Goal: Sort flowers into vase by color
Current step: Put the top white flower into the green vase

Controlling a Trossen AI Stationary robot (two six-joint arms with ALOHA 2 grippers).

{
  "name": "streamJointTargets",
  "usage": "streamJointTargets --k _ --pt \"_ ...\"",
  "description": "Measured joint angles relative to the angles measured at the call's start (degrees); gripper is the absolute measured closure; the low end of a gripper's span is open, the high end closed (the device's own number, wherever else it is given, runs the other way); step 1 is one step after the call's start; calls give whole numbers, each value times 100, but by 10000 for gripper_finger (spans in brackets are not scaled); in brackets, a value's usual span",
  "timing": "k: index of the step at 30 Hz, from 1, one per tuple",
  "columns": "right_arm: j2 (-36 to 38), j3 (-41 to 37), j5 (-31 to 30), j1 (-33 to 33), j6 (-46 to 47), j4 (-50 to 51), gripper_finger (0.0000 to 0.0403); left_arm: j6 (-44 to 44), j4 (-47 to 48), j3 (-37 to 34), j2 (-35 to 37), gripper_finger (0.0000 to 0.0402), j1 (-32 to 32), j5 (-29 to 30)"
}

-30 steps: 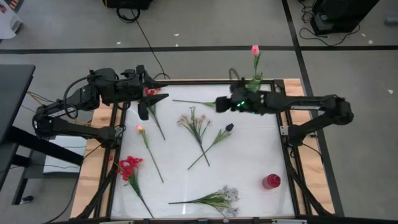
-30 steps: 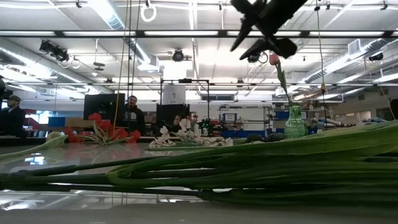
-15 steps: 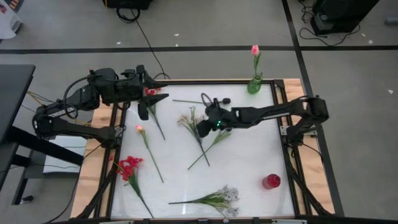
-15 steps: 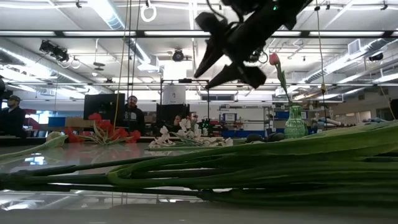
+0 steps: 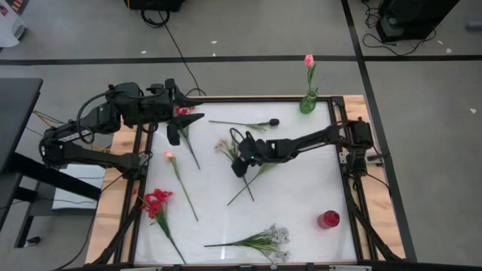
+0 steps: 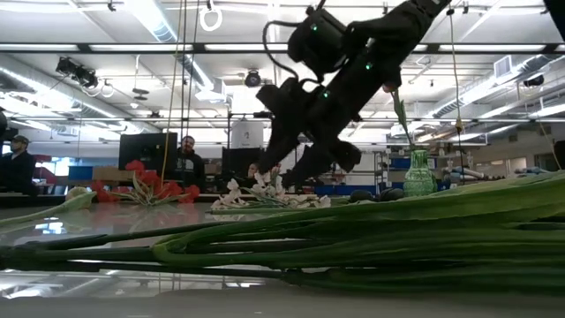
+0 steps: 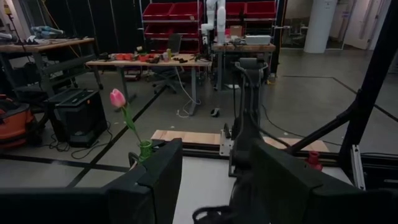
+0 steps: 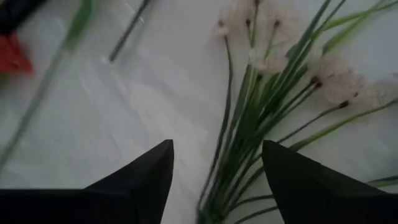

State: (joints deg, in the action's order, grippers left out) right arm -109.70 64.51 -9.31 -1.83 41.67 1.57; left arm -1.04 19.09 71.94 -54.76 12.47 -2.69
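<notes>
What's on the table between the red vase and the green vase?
Nothing. In the high view, the stretch from the red vase to the green vase is bare white table.

Left gripper (image 7: pixel 208 186): fingers spread, nothing between. Beyond: pink tulip (image 7: pixel 117 98) upright in green vase (image 7: pixel 145 150) at the table (image 7: pixel 199 186) edge. Right arm (image 7: pixel 247 118) rises opposite. Red vase (image 7: pixel 313 160) far side. Workbench (image 7: pixel 146 62) behind.
</notes>
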Motion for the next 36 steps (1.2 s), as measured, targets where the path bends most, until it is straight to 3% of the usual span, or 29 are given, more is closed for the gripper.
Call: streamJointTargets --k 5,10,25,29,33,36 --pt "-193 0 -102 71 -353 -35 165 0 -2 0 0 207 0 1" --pt "-184 1 -600 91 -725 90 167 0 -41 0 0 207 0 1" --pt "-600 32 -346 37 -947 73 184 2 -86 0 0 207 -9 -1" --pt "-613 32 -421 89 -1043 245 250 1 -102 0 0 207 -11 -1" --pt "-584 22 -345 88 -772 249 366 0 -131 0 0 207 -11 1" --pt "-483 6 -405 104 -460 271 387 2 -131 0 0 207 -11 0"
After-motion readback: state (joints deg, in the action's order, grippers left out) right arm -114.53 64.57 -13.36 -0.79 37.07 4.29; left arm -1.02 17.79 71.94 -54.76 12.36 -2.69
